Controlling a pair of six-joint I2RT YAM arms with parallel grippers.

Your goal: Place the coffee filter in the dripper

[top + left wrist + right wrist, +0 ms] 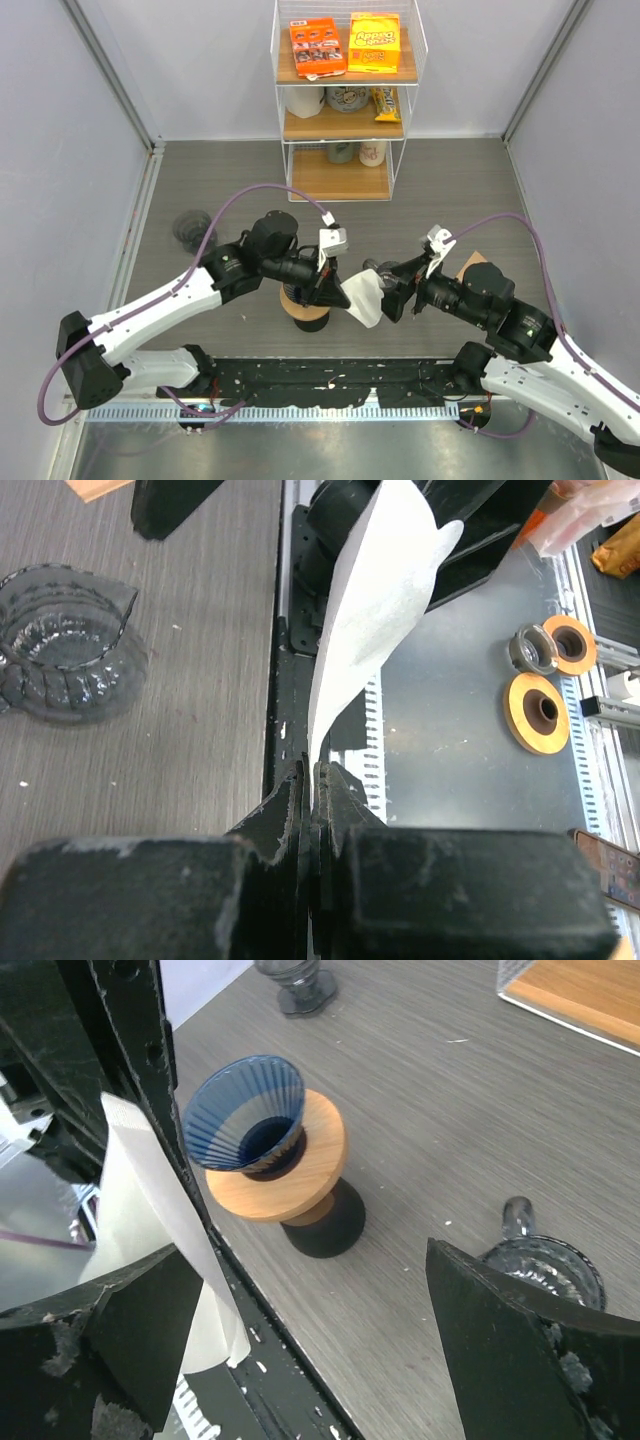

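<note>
The left gripper [313,776] is pinching one white paper coffee filter [372,630] by its lower edge, jaws fully closed on the paper. It is holding the filter in the air just beside the dripper [246,1112], not yet in it. The right gripper [310,1300] is standing wide open with nothing in it, and the filter's free end is hanging next to one of its fingers [135,1310].

The filter is likely feather-light, limp and easy to crease or tear, so a gentle pinch at the rim is probably suiting it best.

One dripper is standing on the tabletop [440,1110], a ribbed blue cone on a wooden ring with a black base. Two glass pieces [548,1265] are sitting nearby.
</note>
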